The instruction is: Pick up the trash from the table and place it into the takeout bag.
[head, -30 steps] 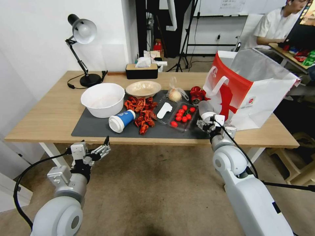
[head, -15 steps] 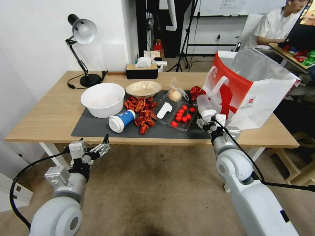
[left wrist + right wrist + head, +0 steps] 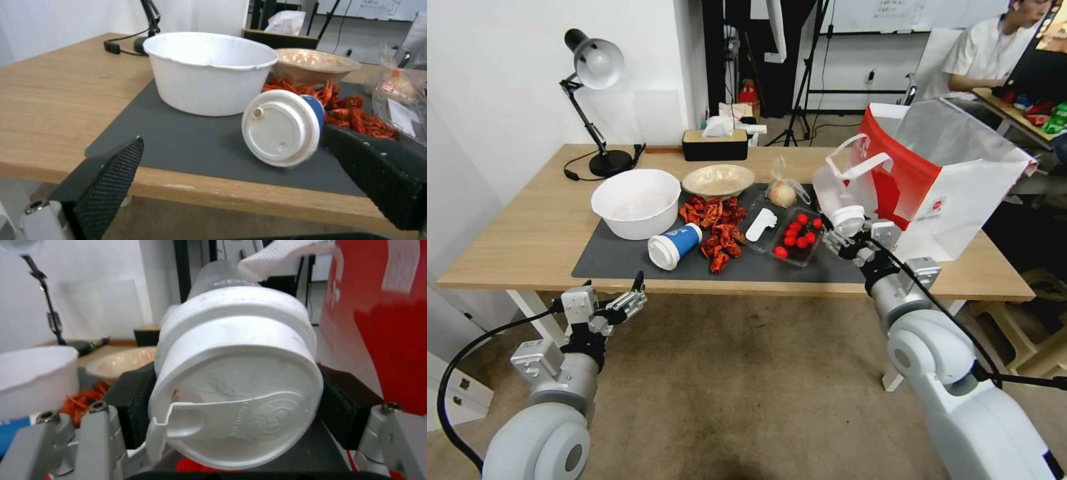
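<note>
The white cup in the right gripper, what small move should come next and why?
Probably lift it a little higher and carry it over the takeout bag's open top. The right gripper has its jaws shut on the white cup, which sits tilted against the bag's white handle and below the rim, so it likely needs more height to clear. The left gripper waits open above the table's front edge.

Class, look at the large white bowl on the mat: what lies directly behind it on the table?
Behind the white bowl stands the desk lamp with its cord on the table. The bowl's wall hides the mat beneath.
</note>
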